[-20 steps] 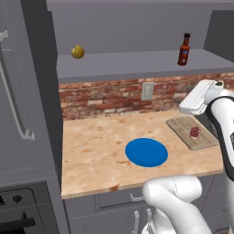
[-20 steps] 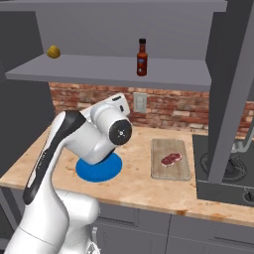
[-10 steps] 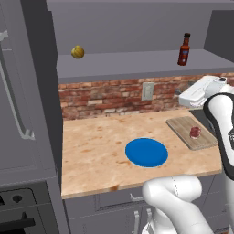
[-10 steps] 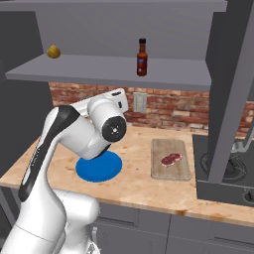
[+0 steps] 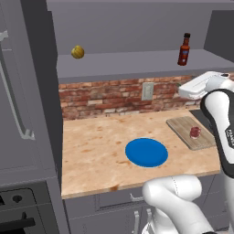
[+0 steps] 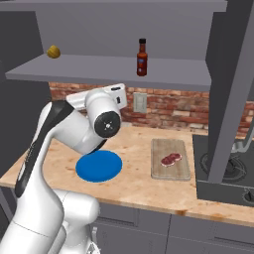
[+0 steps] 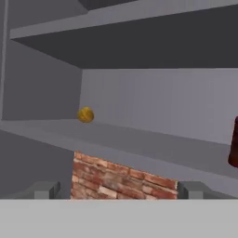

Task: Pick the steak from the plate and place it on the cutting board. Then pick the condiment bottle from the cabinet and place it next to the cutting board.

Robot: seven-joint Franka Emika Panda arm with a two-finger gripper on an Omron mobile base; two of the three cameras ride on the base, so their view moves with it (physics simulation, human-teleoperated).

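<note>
Right base view: marbled steak on wooden rectangular cutting board.

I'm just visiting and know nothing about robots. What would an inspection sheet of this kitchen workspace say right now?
Surface: wooden counter below a brick backsplash.
Job's things: steak lies on the cutting board; blue plate bare; condiment bottle upright on the cabinet shelf.
Clutter: yellowish round fruit at the shelf's far left, well apart from the bottle.
Grippers: tool open, empty, raised and facing the shelf, between fruit and bottle.
Cables: nothing seen.
Surroundings: wall outlet; stove right of the board; oven lower left.
</note>
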